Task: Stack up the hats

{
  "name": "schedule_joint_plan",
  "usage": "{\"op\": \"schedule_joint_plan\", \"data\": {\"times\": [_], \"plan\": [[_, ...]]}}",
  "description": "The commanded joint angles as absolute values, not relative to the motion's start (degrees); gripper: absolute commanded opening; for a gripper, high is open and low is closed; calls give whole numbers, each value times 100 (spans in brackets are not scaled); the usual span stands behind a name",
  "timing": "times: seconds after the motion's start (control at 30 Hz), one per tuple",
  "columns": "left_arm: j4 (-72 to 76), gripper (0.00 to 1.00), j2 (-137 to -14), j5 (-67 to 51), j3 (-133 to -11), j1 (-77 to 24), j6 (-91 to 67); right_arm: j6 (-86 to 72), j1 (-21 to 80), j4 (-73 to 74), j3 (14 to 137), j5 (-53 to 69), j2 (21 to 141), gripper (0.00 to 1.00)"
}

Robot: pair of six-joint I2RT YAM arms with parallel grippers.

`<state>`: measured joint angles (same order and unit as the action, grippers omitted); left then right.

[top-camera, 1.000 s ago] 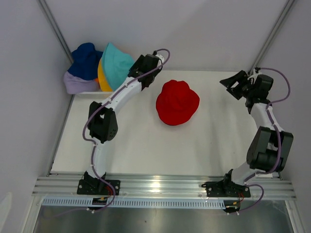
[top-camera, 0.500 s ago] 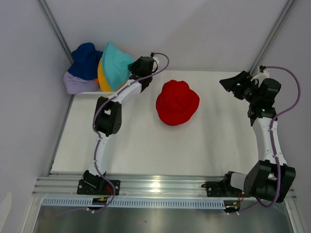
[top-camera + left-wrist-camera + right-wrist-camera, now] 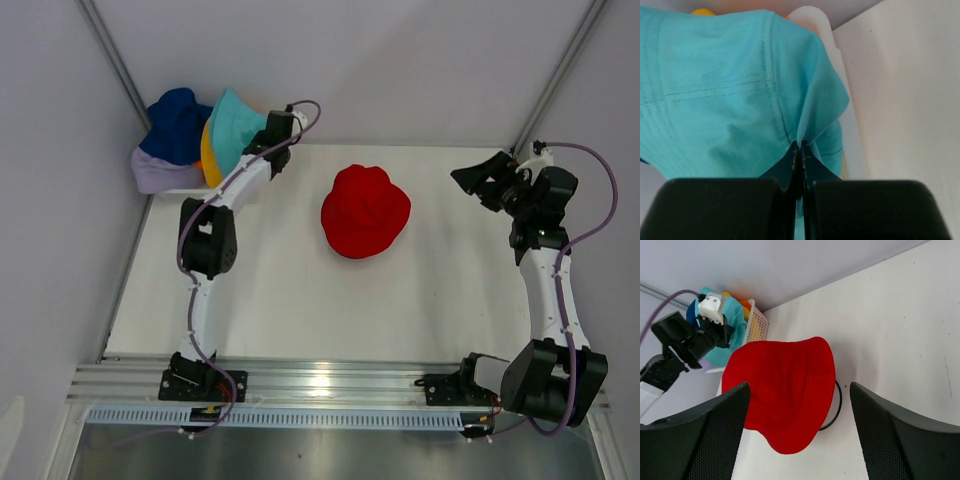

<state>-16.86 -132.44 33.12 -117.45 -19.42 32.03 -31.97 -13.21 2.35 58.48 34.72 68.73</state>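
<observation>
A red hat lies crown up mid-table over a black wire frame. At the back left, a teal hat sits on top of a pile in a basket. The pile also holds a navy hat, a lavender hat and a yellow-orange hat. My left gripper is shut on a pinched fold of the teal hat's crown. My right gripper hangs open at the right, well short of the red hat, holding nothing.
The white lattice basket stands in the back left corner against the wall. Grey walls close in the table at the back and on both sides. An aluminium rail runs along the near edge.
My left gripper has moved left to the teal hat's crown and shut on it. The right arm has straightened a little, with its gripper still open.
</observation>
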Motion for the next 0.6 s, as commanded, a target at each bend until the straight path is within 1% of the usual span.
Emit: {"op": "schedule_joint_plan", "data": {"times": [0.0,0.2,0.27,0.37,0.4,0.47,0.53,0.57], "plan": [[-2487,1,-11703,2304,-12129,-1890,1945,-3340,-1240,79,5994,3437,6627,83],[-2909,1,-10286,961,-12497,-1898,750,-3305,-1055,334,6223,3322,6539,84],[-2935,1,-9986,713,-12516,-1898,406,-3357,-1028,308,6214,3340,6496,83],[-2944,1,-9502,-146,-12463,-1907,-543,-3419,-984,290,6214,3305,6390,84],[-2910,1,-9405,-706,-12454,-1899,-1067,-3454,-967,281,6214,3322,6381,84],[-2682,1,-9107,-1341,-12070,-1907,-1632,-3515,-967,264,6223,3340,6320,84],[-1971,1,-8878,-2209,-11594,-1942,-2344,-3656,-958,246,6214,3366,6258,84],[-1699,1,-8703,-2415,-11088,-2038,-2512,-3708,-958,237,6205,3366,6180,84]]}}
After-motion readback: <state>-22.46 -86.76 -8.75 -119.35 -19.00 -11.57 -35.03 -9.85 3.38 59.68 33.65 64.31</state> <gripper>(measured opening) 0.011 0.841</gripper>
